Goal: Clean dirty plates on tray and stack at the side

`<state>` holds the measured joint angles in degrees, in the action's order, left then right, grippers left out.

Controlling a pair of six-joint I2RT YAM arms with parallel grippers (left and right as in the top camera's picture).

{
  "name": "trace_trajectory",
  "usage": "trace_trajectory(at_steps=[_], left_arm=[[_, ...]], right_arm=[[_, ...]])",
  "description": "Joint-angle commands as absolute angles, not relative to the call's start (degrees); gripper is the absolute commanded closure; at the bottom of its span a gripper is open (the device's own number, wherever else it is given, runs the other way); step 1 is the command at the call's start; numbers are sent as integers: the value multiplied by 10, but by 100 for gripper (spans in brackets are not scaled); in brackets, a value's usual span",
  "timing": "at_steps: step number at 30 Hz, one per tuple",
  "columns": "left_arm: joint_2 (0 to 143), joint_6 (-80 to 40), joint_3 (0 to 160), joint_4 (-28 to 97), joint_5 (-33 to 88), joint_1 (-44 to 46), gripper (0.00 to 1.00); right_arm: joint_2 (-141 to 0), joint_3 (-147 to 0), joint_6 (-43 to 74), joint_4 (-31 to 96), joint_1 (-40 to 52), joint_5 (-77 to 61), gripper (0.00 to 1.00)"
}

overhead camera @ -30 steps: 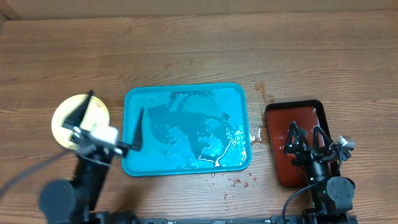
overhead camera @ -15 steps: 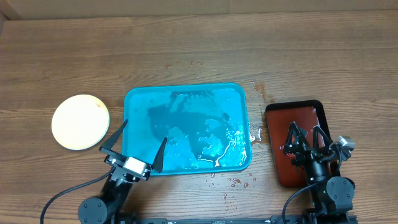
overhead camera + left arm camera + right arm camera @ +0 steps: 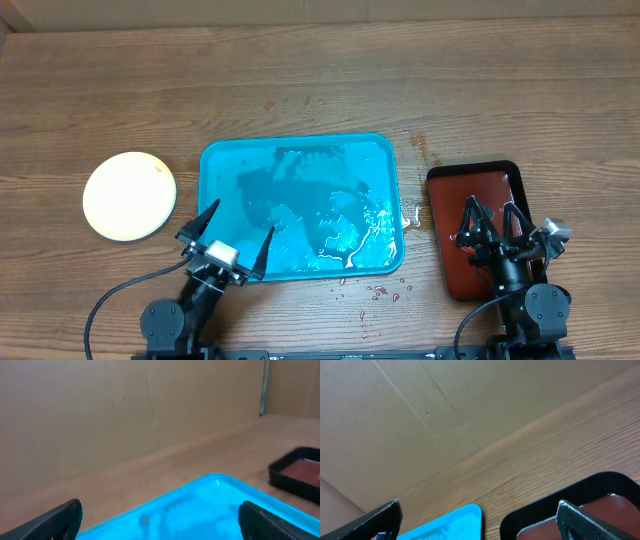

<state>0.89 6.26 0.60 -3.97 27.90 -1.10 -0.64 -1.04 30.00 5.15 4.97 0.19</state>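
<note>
Large turquoise-blue rectangular plastic tray (image 3: 300, 160) with rounded corners sits mid-counter, a bit toward the near edge, on the brown wood-grain counter (image 3: 320, 80). Its floor is wet and shiny, with water pooled toward its right side, and no plate is on it. A round pale plastic plate with a faint yellow-green rim (image 3: 129, 195) lies flat toward the left edge of the counter, apart from the tray. There is a small reddish speck by its rim, and I cannot tell if other plates lie under it. A smaller dark red-brown tray with a black rim (image 3: 480, 190) sits toward the right edge, beside the blue tray but not touching it. Red sauce spots (image 3: 385, 292) dot the wood between the blue tray and the near edge, and a few more show near its far right corner. The left gripper (image 3: 243, 216) hangs over the blue tray's near-left corner, fingers spread wide, holding nothing. The right gripper (image 3: 490, 205) hangs over the red-brown tray near the counter's near-right corner, fingers also apart and empty. A plain cardboard wall (image 3: 125, 405) runs along the far edge of the counter.
</note>
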Motion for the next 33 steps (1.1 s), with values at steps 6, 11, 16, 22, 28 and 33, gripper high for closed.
trace_trajectory(at_steps=[6,11,16,22,28,33], left_arm=[[2,8,3,26,286,-7,0],[3,9,3,25,285,-7,0],[3,9,3,25,285,-7,0],[3,9,3,25,285,-7,0],[3,9,3,25,285,-7,0],[3,9,3,25,285,-7,0]], right_arm=[[-2,-4,298,48,48,-1,0],[-2,-4,298,48,48,-1,0],[-2,-4,298,48,48,-1,0],[-2,-4,298,48,48,-1,0],[-2,-4,298,48,48,-1,0],[-2,-4,298,48,48,-1,0]])
